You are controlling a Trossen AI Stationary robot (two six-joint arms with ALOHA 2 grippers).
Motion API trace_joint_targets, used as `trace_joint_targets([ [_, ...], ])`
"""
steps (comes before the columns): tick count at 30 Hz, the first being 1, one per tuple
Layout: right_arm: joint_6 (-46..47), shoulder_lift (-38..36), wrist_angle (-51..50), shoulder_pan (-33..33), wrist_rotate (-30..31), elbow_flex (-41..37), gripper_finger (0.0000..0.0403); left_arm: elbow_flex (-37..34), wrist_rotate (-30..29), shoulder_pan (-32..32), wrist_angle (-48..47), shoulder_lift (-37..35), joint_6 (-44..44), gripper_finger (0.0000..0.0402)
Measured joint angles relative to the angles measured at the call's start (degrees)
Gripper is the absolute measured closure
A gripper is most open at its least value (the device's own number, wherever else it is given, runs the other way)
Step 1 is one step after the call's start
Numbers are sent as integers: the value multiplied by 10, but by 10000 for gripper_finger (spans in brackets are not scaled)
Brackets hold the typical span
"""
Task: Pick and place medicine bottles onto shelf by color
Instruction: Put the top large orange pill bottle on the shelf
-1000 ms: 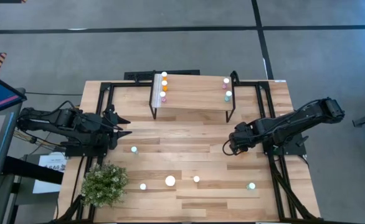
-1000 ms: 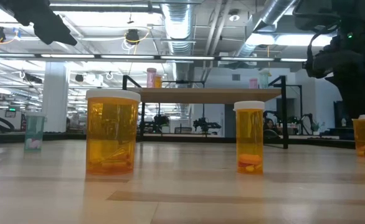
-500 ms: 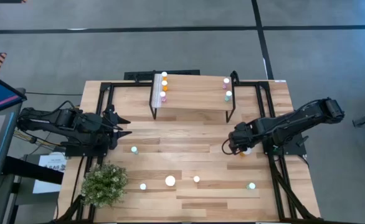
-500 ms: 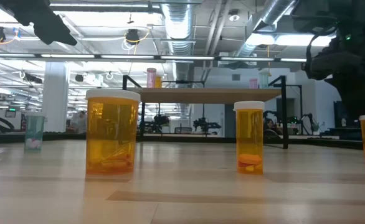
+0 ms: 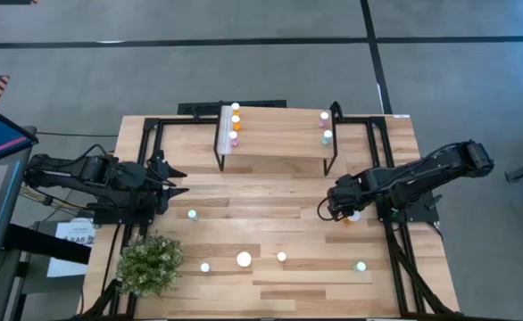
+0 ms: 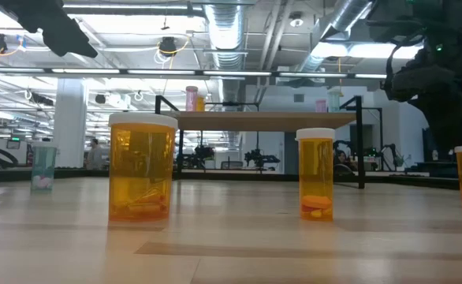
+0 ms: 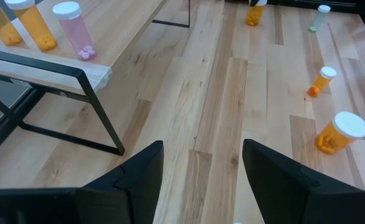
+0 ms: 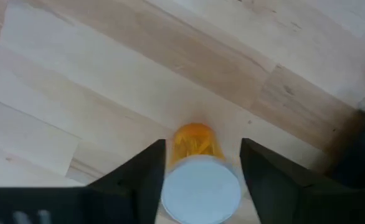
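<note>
One orange bottle (image 8: 199,177) between my right claw (image 8: 201,180) fingers, spread, unclosed; light, rigid, slick; grip below cap.

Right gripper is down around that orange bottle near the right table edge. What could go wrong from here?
The right gripper straddles the orange bottle with its fingers open, near the white cap. Closing that high might pinch the cap and tip or drop the bottle.

On the shelf, orange bottles stand at the far-left end, pink and green ones at the right end nearer this arm. The reach across could knock them or missort.
</note>
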Motion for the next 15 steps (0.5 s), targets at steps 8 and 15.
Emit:
trace_joint_targets([
  [8, 13, 0, -12, 27, 0, 0, 99, 0, 0, 0, 0, 0, 0, 196],
  [15, 47, 0, 11, 46, -1, -29, 68, 0, 0, 0, 0, 0, 0, 196],
])
